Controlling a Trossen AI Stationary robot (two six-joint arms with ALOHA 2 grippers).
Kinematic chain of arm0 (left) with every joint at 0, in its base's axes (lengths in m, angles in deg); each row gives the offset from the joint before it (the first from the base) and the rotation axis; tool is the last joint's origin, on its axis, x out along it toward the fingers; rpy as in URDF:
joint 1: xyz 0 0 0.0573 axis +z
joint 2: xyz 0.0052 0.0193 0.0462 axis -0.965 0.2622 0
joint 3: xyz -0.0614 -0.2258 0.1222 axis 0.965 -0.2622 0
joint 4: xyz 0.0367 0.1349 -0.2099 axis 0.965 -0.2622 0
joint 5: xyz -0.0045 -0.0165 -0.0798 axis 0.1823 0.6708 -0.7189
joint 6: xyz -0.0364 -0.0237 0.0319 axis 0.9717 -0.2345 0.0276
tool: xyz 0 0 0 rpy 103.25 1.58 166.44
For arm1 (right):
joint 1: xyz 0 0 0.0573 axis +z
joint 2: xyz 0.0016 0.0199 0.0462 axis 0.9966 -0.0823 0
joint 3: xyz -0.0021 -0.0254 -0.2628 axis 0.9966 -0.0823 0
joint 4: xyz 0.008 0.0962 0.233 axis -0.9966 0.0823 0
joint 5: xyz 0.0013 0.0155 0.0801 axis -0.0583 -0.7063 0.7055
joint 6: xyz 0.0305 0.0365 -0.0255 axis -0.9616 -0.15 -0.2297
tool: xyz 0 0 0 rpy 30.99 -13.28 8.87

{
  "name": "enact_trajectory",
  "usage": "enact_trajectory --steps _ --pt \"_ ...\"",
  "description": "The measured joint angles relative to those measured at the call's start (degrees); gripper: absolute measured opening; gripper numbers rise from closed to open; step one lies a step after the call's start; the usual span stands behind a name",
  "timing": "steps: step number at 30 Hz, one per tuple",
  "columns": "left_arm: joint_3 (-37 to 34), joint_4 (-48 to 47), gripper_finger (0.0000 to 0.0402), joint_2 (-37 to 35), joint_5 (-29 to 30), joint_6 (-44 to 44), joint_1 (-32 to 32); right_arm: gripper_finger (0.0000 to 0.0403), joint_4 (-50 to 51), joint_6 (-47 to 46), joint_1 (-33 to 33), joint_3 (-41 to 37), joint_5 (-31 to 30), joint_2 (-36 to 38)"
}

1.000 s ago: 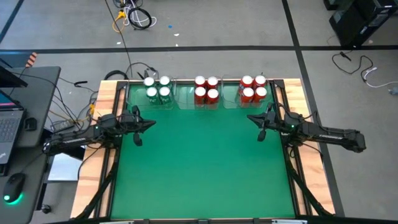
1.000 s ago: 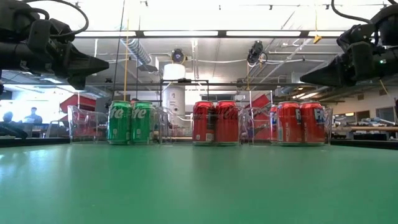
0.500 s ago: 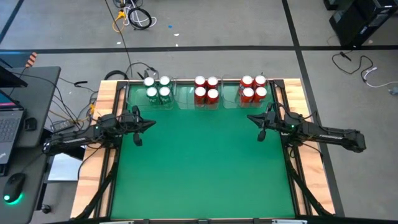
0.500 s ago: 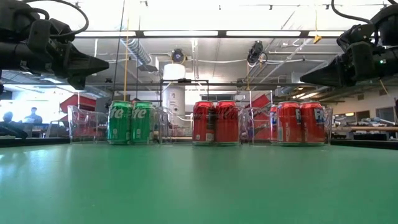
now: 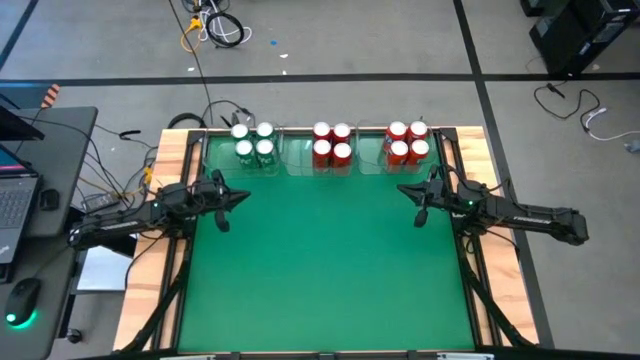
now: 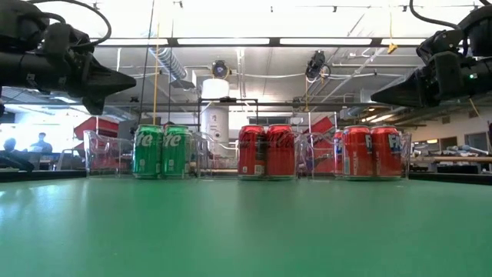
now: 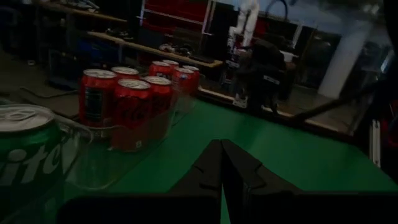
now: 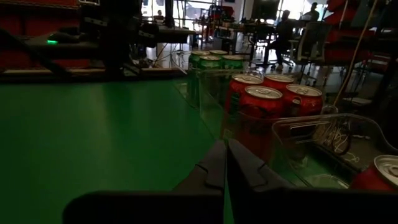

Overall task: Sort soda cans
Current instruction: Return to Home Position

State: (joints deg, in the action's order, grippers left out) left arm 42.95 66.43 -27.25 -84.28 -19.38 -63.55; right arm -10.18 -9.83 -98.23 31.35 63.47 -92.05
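Several green soda cans (image 5: 253, 142) stand upright in a clear tray at the table's far left. Several red cans (image 5: 332, 143) stand in a middle tray, and more red cans (image 5: 408, 142) in a tray at the far right. In the low view the three groups show as green (image 6: 161, 151), red (image 6: 267, 151) and red (image 6: 367, 152). My left gripper (image 5: 246, 197) hovers shut and level over the mat's left side, short of the green cans. Over the right side my right gripper (image 5: 400, 188) hovers shut and level, short of the right red cans. Neither holds anything.
The green mat (image 5: 320, 260) lies bare between the arms and toward the near edge. Wooden rails (image 5: 160, 250) border the table. A laptop and a mouse (image 5: 22, 295) sit on a desk to the left. People sit in the room behind (image 6: 38, 142).
My left gripper has rolled a little about the line it points along, staying in place and shut. The cans and my right gripper have kept still.
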Motion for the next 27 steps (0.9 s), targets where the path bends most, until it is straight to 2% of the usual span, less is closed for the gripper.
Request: enact_trajectory --steps 5,9,14,27 --pt "0.0 1.3 0.0008 0.0 1.7 1.8 0.0 0.0002 0.0 0.0 0.0 0.0 0.0 0.0" --pt "0.0 8.4 0.0008 0.0 1.7 0.2 0.0 0.0001 0.0 0.0 0.0 0.0 0.0 0.0" --pt "0.0 12.1 0.0008 0.0 1.7 0.4 0.0 0.0004 0.0 0.0 0.0 0.0 0.0 0.0" --pt "0.0 8.8 0.0008 0.0 1.6 -1.0 0.0 0.0004 0.0 0.0 0.0 0.0 0.0 0.0"
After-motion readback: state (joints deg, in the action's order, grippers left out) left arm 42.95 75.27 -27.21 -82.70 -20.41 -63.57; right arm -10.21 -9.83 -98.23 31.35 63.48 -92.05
